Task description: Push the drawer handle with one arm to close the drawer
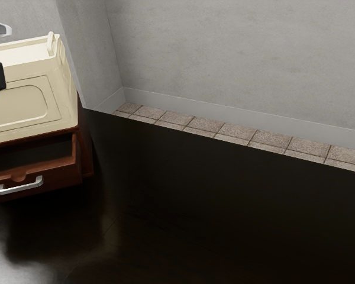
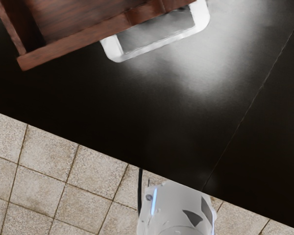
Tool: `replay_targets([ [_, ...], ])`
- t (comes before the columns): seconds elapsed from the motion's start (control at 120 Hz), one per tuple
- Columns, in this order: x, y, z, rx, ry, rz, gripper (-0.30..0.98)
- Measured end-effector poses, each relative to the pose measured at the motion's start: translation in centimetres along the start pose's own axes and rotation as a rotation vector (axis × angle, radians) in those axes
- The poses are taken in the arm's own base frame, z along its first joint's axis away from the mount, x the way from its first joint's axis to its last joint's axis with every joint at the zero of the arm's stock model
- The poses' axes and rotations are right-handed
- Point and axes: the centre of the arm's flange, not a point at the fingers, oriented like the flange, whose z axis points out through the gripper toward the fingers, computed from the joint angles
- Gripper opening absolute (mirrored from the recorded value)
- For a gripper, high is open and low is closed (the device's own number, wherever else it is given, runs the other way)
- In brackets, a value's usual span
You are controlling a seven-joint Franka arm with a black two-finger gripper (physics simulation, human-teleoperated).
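Drawer [image 1: 60, 173] stands open over black table [image 1: 213, 207], walls [image 1: 236, 53] grey.

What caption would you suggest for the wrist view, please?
The open wooden drawer and its handle above a dark table, tiled floor beyond.

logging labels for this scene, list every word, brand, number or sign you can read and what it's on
There are none that I can read.
The drawer, its handle and the cream unit above carry no visible lettering.
The white arm base has dark patches, but I can make out no letters or numbers there.
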Motion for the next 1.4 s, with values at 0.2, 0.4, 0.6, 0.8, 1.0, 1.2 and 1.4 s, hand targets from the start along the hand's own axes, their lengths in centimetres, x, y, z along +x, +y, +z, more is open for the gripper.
replay_targets([
  [0.2,-1.5,2.2,-6.8,0.023,0.311,-0.008,0.69],
  [0.4,-7.7,8.1,-13.7,0.031,0.546,0.075,0.64],
  [0.6,-5.0,10.9,-11.5,0.019,0.479,0.050,0.16],
  [0.8,-3.0,10.9,-8.1,0.021,0.394,0.010,-0.02],
  [1.0,-4.3,4.8,-1.0,-0.039,0.297,-0.052,-0.07],
  [1.2,-4.3,4.5,5.1,-0.056,0.277,-0.053,-0.09],
  [1.4,-4.6,3.1,11.7,-0.093,0.243,-0.094,-0.10],
])
